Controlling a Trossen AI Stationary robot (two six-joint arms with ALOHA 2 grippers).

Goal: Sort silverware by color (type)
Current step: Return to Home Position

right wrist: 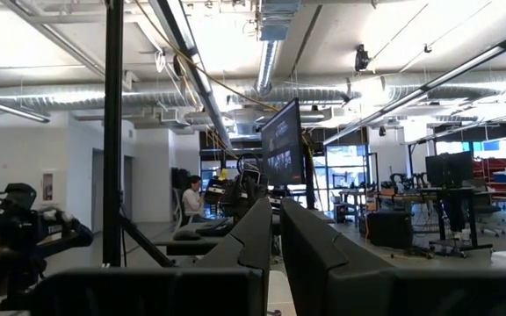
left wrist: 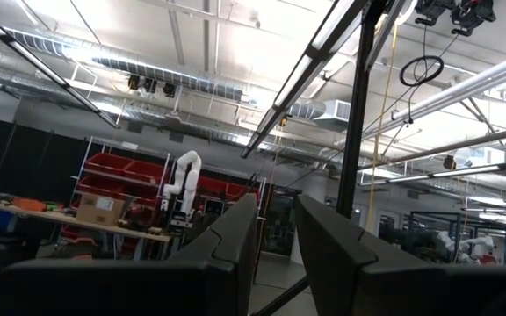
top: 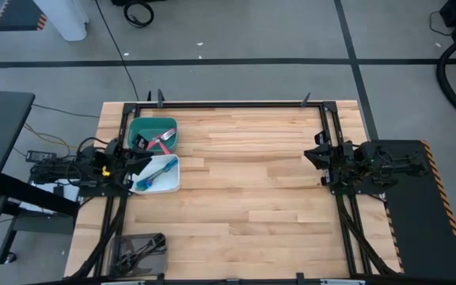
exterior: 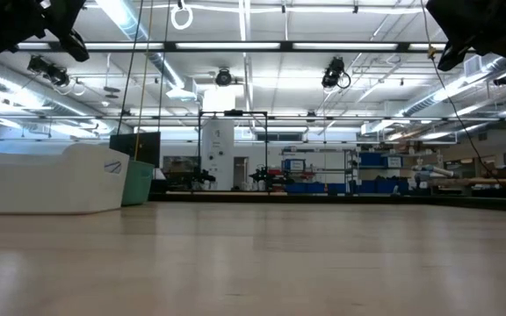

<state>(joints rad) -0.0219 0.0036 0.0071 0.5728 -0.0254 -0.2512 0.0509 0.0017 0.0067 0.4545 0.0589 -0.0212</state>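
— Where's the left gripper (left wrist: pixel 276 204) at this moment?

— Pulled in at the left edge of the wooden table (top: pixel 252 198), held above the place where the green bin (top: pixel 137 125) and the white bin (top: pixel 173 184) meet. Its wrist camera looks up at the ceiling lights. The fingers are drawn in to a slim gap with nothing between them.

— And the right gripper (right wrist: pixel 277 204)?

— It's across the table at the right edge, well apart from every bin. Its fingers are all but touching, with only a thin slit between them, and they grip nothing either.

— So where's the cutlery?

— All of it that I can see from above is in bins. The pink-handled pieces (top: pixel 163 141) lie in the green bin, at the far left of the table. The blue-handled pieces (top: pixel 155 172) lie slantwise in the white bin, which touches the green one on its near side. Down at the near left corner, well apart from those two, the dark grey utensils (top: pixel 139 252) sit heaped in the dark bin (top: pixel 119 241).

— Can you count them?

— Not from here, they're too small and they overlap.

— Anything at table height?

— The white bin's wall shows on the left, with the green one just behind it.
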